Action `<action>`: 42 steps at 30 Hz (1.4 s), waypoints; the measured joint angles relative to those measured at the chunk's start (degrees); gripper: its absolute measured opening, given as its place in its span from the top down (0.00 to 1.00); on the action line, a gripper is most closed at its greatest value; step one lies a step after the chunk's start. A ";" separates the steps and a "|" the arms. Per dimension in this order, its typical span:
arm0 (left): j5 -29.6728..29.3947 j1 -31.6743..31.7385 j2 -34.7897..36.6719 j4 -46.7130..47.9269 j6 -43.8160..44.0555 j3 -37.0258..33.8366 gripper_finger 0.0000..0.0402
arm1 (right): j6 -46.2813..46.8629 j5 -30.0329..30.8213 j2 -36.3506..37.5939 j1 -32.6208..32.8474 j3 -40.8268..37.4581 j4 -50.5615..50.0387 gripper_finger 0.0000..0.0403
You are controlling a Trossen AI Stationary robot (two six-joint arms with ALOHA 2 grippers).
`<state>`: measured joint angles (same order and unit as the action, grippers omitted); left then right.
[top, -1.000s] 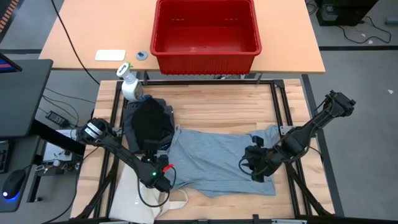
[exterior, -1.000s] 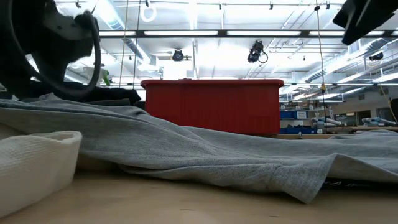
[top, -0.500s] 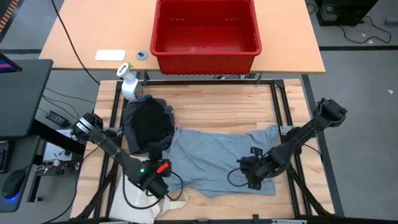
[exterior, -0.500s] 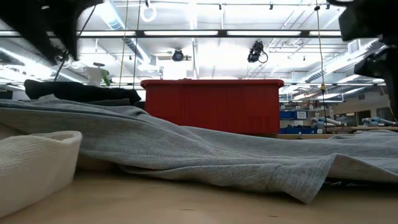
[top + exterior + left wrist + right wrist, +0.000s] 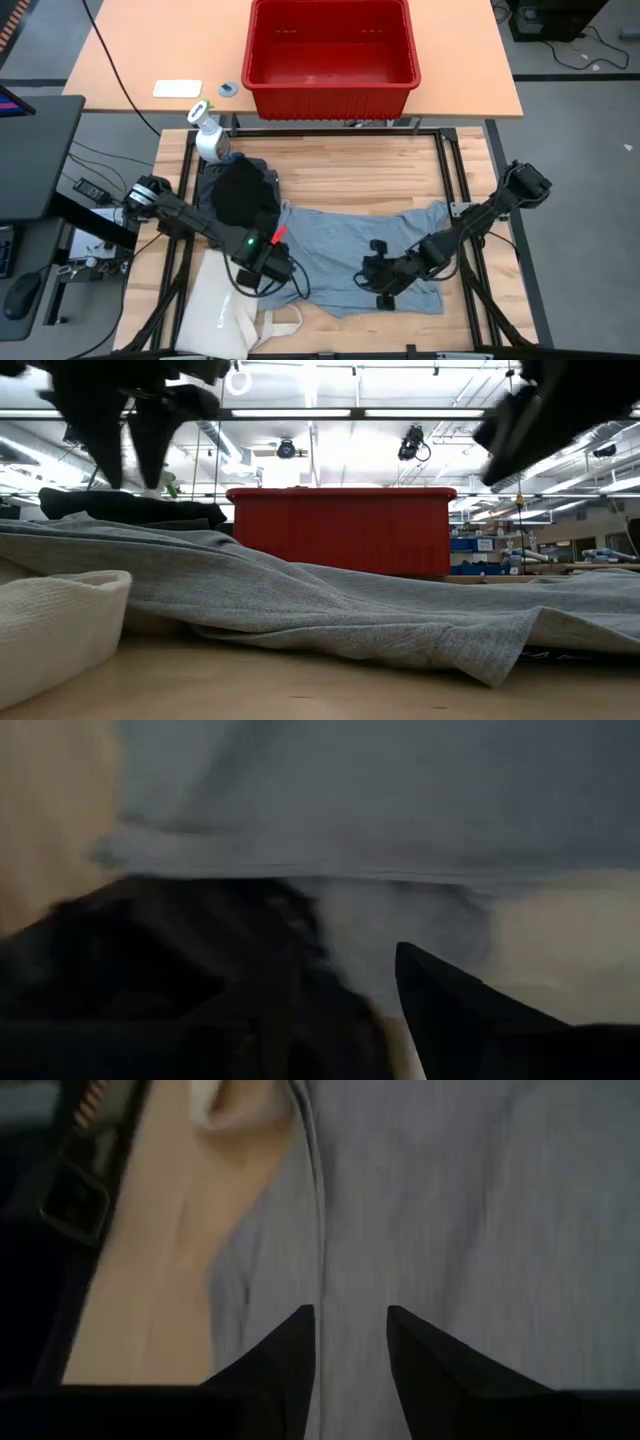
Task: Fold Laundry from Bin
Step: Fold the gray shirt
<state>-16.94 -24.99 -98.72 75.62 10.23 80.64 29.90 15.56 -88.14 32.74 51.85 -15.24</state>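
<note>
- A light grey shirt (image 5: pixel 350 255) lies spread flat on the wooden surface, its long axis running side to side, on the near side of the red bin (image 5: pixel 331 50).
- The bin appears empty; nothing shows inside it.
- The left gripper (image 5: pixel 268 270) hangs over the shirt's left edge, nearest the dark garments (image 5: pixel 240 195) heaped beside that edge. It is partly open.
- The right gripper (image 5: pixel 383 283) hovers over the shirt's near hem, right of centre, fingers (image 5: pixel 290 1355) parted with a narrow gap, grasping nothing; grey cloth lies directly beneath.
- A cream tote bag (image 5: pixel 235 320) lies at the shirt's near left corner.
</note>
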 joint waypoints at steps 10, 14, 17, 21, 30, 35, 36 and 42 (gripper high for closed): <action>4.50 0.16 0.04 0.12 3.23 -4.10 0.57 | -2.53 8.58 -0.79 -1.32 1.77 4.44 0.67; 5.08 0.17 0.00 0.45 4.57 -8.97 0.57 | -1.82 10.70 -0.85 -0.02 1.77 5.36 0.67; 5.21 0.17 -0.02 0.07 4.55 -11.84 0.57 | -3.22 12.32 -0.85 0.50 1.77 6.72 0.67; 4.77 0.09 -0.02 -0.92 2.43 -12.80 0.66 | -4.02 12.47 -0.85 0.49 1.77 6.71 0.67; -0.95 -0.52 0.00 5.49 3.61 -8.71 0.97 | -6.53 11.79 -0.85 0.13 1.77 7.25 0.67; -5.32 -1.45 0.00 10.46 4.52 -1.60 0.99 | -7.55 10.95 -0.85 0.25 1.77 10.04 0.67; -7.04 -1.67 0.00 10.36 3.93 -0.31 0.99 | -7.87 11.10 -0.85 0.25 1.77 10.84 0.67; -19.70 -2.45 0.00 9.72 0.07 5.91 0.99 | -12.91 12.00 -2.89 0.25 1.75 17.93 0.67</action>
<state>-36.64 -27.44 -98.72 85.34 10.31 86.55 16.98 27.56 -91.03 32.99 53.60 2.69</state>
